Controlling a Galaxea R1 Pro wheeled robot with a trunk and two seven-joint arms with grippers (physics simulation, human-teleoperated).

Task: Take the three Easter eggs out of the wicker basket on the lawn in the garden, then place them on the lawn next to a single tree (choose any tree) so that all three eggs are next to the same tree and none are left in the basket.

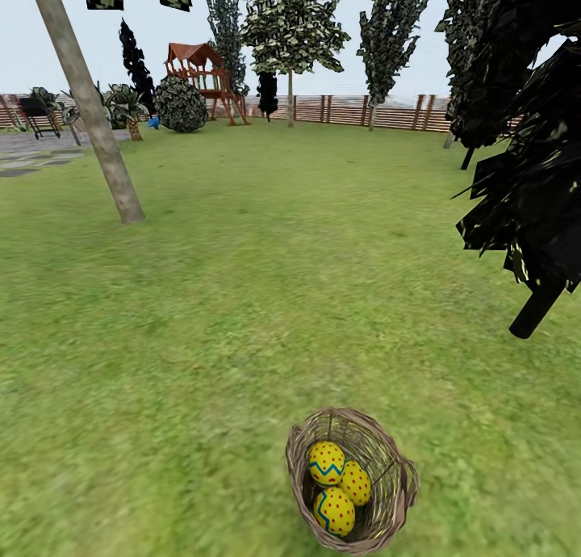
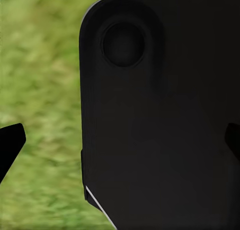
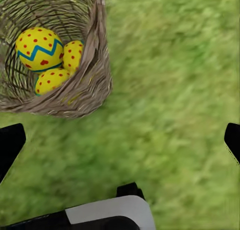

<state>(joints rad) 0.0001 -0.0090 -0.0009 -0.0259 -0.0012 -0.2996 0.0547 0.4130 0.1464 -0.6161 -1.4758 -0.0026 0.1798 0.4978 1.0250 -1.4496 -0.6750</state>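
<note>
The wicker basket point(image 1: 390, 492) sits on the lawn point(image 1: 242, 299) close in front of me, a little right of centre. Three Easter eggs lie inside it: one with a blue zigzag point(image 1: 327, 462), one point(image 1: 356, 482) beside it, and one point(image 1: 334, 511) nearest me. In the right wrist view the basket point(image 3: 95, 85) and its eggs point(image 3: 39, 49) lie ahead and to one side of my right gripper point(image 3: 120, 145), which is open over bare grass. My left gripper point(image 2: 120, 145) is open too, with a black part of my own body point(image 2: 160, 115) behind it. A leaning grey-brown tree trunk point(image 1: 89, 109) stands far left.
A dark conifer point(image 1: 524, 186) hangs in at the right. A grey paved patch point(image 1: 32, 153) lies far left. A red playset point(image 1: 202, 73), a round bush point(image 1: 180, 103), more trees and a slat fence point(image 1: 355, 109) line the back.
</note>
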